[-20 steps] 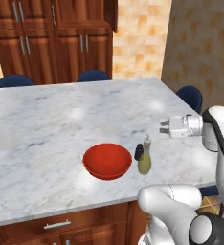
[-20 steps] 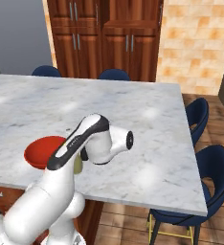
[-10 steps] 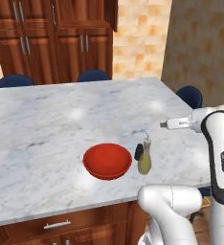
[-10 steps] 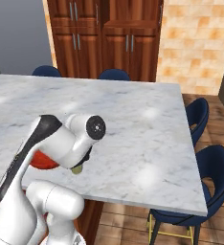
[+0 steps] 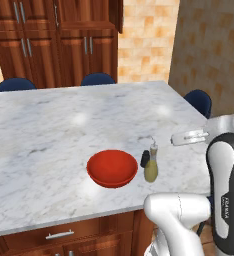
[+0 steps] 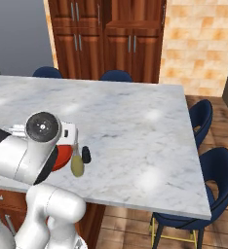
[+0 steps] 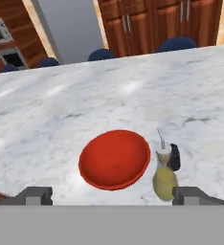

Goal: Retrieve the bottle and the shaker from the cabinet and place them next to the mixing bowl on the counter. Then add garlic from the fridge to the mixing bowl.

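Your gripper [image 7: 112, 196] has its jaws spread wide and empty, low in the hand view. The mixing bowl [image 5: 112, 168], bottle [image 5: 151, 168] and shaker [image 5: 145, 159] cluster near the surface's [image 5: 49, 130] lower edge; bare marble stretches above. Legible writing: FRANKA on the arm.

Left base view: behind the arm's left, facing forward and down across the counter [image 5: 49, 125] toward the cabinet [image 5: 54, 40]. Right base view: same island from behind the arm's right. Hand view: closer, low over the mixing bowl [image 7: 115, 159]. Shared by all: bowl, bottle [image 5: 151, 166], shaker [image 5: 145, 158].
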{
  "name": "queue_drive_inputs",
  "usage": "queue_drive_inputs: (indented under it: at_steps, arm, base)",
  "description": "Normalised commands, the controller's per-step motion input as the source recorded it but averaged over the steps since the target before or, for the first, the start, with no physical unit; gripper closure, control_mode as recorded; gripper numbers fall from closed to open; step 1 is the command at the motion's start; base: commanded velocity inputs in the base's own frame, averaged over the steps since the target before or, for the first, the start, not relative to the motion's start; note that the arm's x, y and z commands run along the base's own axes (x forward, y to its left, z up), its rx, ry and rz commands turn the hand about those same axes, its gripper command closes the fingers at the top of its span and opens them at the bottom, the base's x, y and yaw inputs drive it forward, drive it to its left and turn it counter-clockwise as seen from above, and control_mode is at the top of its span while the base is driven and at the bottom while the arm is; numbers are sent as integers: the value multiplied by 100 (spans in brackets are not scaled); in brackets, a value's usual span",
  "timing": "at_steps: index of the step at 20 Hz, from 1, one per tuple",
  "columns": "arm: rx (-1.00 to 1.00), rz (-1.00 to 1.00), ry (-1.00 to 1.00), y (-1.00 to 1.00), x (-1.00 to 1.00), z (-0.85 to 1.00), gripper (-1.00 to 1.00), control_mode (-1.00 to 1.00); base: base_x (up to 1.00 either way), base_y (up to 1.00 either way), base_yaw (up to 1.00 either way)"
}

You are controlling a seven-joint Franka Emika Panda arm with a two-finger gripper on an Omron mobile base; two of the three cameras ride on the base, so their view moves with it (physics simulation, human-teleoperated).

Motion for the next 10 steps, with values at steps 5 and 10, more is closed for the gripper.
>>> queue_drive_inputs:
  at_steps: [5, 10]
  arm:
    - [-48, -21, -3, 42, -24, -44, -100, -100]
    - [6, -35, 12, -53, -75, 19, -100, -100]
  base:
    - [0, 0, 0]
    - [0, 0, 0]
